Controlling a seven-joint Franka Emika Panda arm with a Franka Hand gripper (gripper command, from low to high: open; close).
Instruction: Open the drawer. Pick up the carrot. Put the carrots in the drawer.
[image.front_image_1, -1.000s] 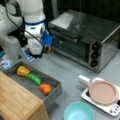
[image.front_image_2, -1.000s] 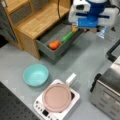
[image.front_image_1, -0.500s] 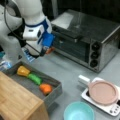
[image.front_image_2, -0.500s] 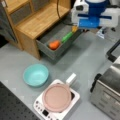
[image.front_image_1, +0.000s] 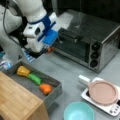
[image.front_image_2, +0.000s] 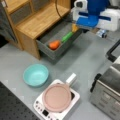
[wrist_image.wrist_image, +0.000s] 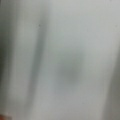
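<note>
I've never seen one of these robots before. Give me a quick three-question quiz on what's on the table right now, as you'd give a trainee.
1. True or false: the drawer is open.
2. Which lies in the drawer between the carrot and the yellow vegetable? A) green vegetable B) teal bowl C) pink lid
3. Fill in: the carrot lies in the ____.

Key
1. True; it is pulled out of the wooden cabinet.
2. A, the green vegetable.
3. Drawer; the claw holds nothing orange and hangs above the grey table, near the toaster oven.

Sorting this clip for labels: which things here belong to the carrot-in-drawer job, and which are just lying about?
Job:
drawer, open
carrot, lying in the drawer
claw, above the counter past the drawer

Lying about:
yellow vegetable and green vegetable, also in the drawer
toaster oven
teal bowl
pink pan
</note>
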